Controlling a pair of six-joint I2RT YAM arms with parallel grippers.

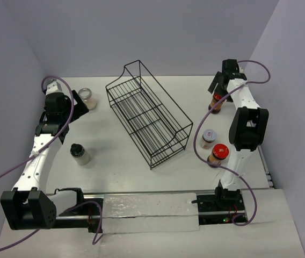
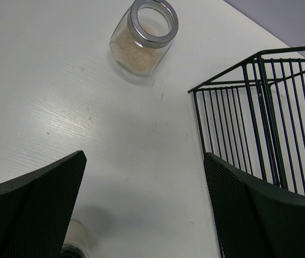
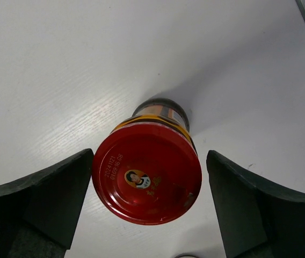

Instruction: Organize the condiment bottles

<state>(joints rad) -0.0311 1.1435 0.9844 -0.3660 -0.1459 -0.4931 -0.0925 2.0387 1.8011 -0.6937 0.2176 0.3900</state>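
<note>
The right tool (image 3: 150,156) straddles a red jar (image 3: 147,180) at the upper right of the top view (image 1: 217,102). The jar stands upright on the bench (image 1: 115,161), its long axis pointing up at the wrist camera, so the lid fills the middle of that view. The tool is spread. One finger (image 3: 61,199) sits just beside the lid's left edge and the other just beside its right edge. No firm pinch shows on either side.

Judging from this, the next move turns on that centring. The jar is squarely between the fingers, so closing would catch it across the lid, and lifting away would clear it.

The rack (image 1: 147,113) lies to the left of this jar in the top view, well apart. The right arm is clearly the nearer one to it. A second red jar (image 1: 218,153) and a white jar (image 1: 208,138) stand lower on the right side, near the arm.

The left tool (image 2: 143,157) is spread wide over bare bench, holding nothing. The pale jar (image 2: 144,37) lies ahead of it at upper centre of its wrist view. The black-capped jar (image 1: 79,153) stands lower left in the top view.
</note>
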